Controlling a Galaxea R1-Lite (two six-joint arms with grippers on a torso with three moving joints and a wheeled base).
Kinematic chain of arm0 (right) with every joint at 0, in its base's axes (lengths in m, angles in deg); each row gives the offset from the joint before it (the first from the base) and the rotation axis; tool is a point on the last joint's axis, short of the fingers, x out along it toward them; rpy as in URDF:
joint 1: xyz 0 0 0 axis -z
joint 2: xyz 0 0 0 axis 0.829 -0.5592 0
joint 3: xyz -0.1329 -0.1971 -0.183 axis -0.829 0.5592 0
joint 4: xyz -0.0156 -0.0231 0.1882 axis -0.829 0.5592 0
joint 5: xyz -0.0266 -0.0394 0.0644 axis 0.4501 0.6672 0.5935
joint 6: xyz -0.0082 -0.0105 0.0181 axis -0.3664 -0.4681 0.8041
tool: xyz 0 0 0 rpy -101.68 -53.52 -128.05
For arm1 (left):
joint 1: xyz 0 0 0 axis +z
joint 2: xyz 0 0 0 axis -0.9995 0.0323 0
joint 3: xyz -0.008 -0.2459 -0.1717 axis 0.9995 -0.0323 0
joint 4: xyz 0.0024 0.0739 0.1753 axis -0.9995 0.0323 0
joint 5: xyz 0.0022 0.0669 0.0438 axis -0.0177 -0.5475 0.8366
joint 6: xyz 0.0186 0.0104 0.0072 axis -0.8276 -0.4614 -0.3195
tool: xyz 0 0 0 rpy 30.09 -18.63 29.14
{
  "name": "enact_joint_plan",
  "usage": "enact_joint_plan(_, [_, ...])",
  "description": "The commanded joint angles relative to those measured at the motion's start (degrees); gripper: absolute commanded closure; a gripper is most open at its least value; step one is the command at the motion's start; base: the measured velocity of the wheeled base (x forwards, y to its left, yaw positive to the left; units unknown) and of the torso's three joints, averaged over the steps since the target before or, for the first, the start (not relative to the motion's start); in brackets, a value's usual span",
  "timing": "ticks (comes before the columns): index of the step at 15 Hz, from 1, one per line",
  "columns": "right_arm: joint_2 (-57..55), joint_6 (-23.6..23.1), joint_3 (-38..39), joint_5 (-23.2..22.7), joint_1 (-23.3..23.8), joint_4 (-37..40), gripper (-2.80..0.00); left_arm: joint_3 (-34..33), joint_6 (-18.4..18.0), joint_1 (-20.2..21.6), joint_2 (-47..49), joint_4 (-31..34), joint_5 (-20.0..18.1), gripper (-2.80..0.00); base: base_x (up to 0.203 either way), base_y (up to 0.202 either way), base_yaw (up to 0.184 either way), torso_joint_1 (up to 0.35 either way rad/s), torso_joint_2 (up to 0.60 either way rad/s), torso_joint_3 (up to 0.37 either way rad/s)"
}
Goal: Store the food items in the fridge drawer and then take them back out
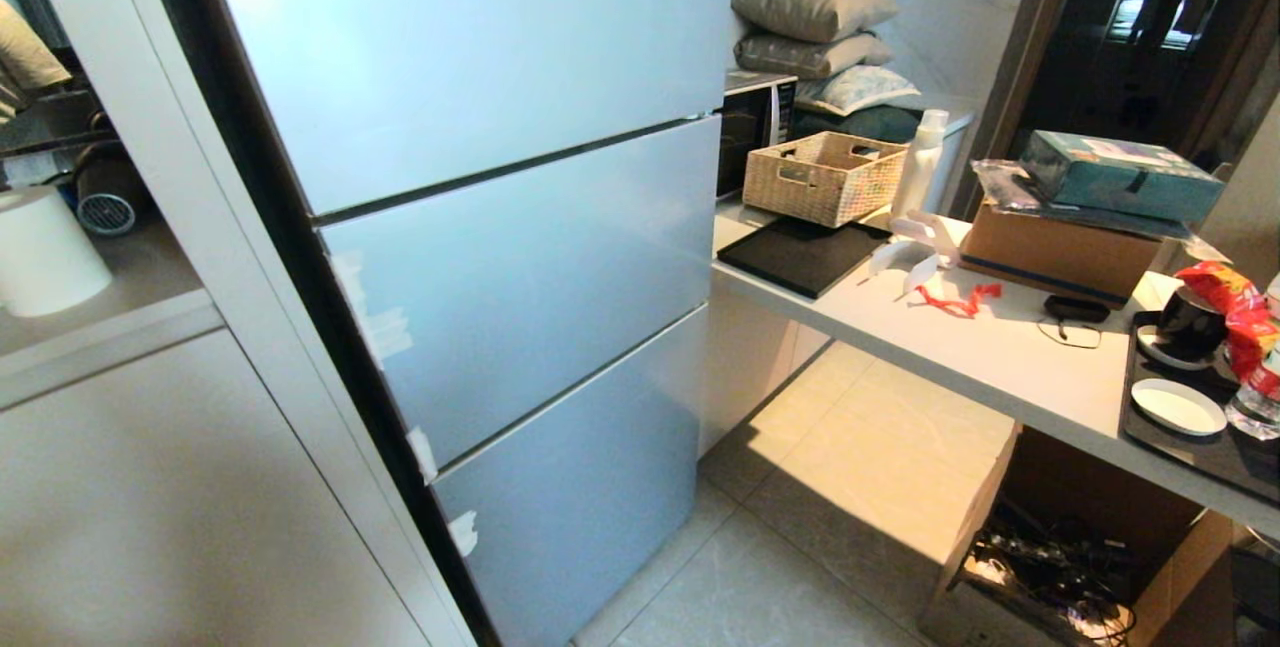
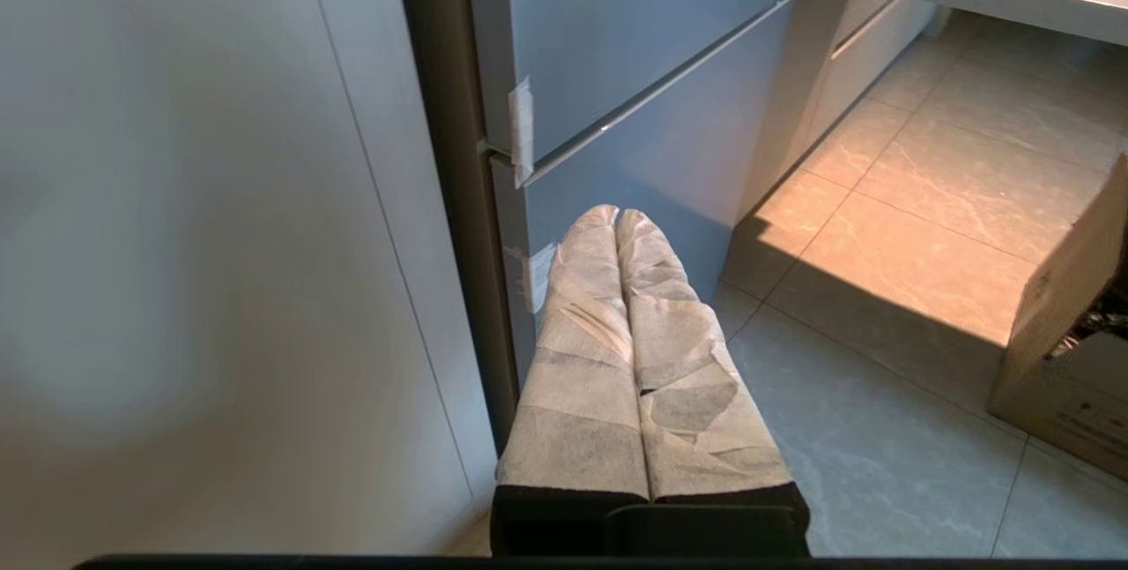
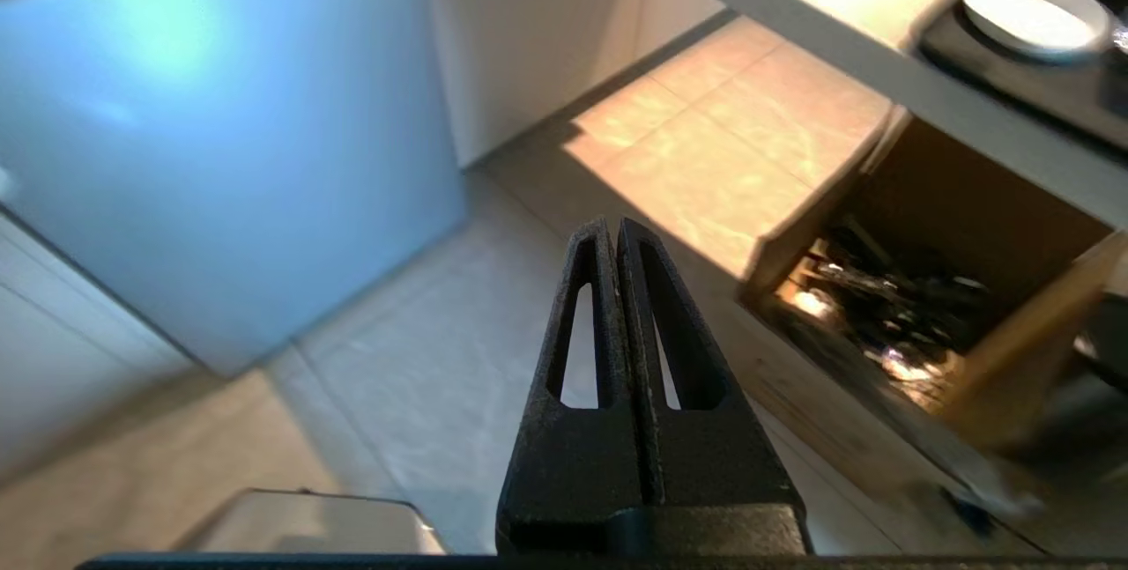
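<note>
The fridge (image 1: 520,267) stands closed, its three silver-blue door panels flush, so the fridge drawer is hidden. A red snack bag shows in the head view. Neither arm appears in the head view. My left gripper (image 2: 617,216), its fingers wrapped in pale cloth, is shut and empty, hanging low before the fridge's lower panels (image 2: 617,68). My right gripper (image 3: 614,226), with black slotted fingers, is shut and empty, pointing at the tiled floor (image 3: 423,359) between the fridge (image 3: 220,129) and an open cardboard box (image 3: 916,306).
A white counter (image 1: 960,347) runs right of the fridge, bearing a wicker basket (image 1: 822,177), a white bottle (image 1: 920,162), stacked boxes (image 1: 1070,227), a red snack bag (image 1: 1240,312) and a black tray with a white dish (image 1: 1178,405). A cardboard box of cables (image 1: 1080,557) sits under it. White cabinets (image 1: 150,487) stand left.
</note>
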Motion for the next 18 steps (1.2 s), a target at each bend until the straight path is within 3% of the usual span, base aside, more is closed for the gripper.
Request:
enact_joint_plan(1, [16.85,-1.34,1.30,-1.13,2.76,4.86,0.00,0.00,-0.02,0.01,0.02,0.07,0.01,0.00,0.000,0.000,0.000,0.000,0.00,0.000])
enact_joint_plan(6, [19.16,0.70,2.06,-1.95,4.09,6.45,0.00,0.00,-0.02,0.01,0.02,-0.02,0.01,0.00,0.000,0.000,0.000,0.000,0.00,0.000])
enact_joint_plan(18, [19.16,0.71,2.06,-2.00,4.09,6.51,0.00,-0.05,-0.82,0.01,0.07,0.02,-0.12,0.00,0.000,0.000,0.000,0.000,0.00,0.000])
